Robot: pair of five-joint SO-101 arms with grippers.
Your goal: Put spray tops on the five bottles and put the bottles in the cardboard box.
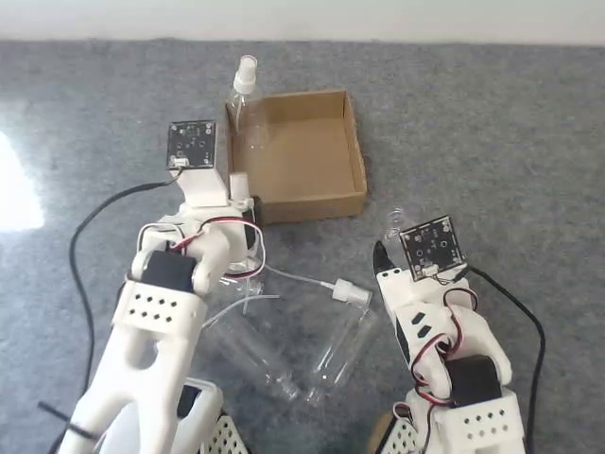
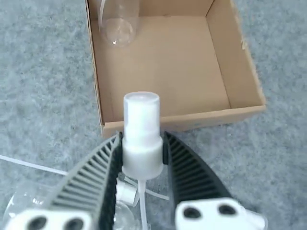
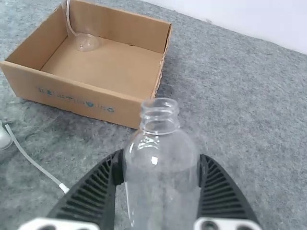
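Gripping a spray top (image 2: 142,139), left fingers (image 2: 103,167) hang just outside the box (image 2: 192,122).

Looks like robotics lab bench: wired arms (image 1: 161,312), grey felt-covered table (image 1: 529,113), white wall (image 1: 378,17) behind.

Light: bright, even and diffuse in all three views.
Glare: one washed-out white patch on the grey counter (image 1: 492,113), at the left edge of the high view.
Shadows: soft and short. A narrow dark strip runs along the right outer wall of the cardboard box (image 1: 312,203), with faint shade beneath both arms.
Highlights: small glints on the base of the boxed bottle (image 2: 117,33) and on the open-necked bottle (image 3: 160,158). The spray top (image 2: 141,134) is evenly lit.
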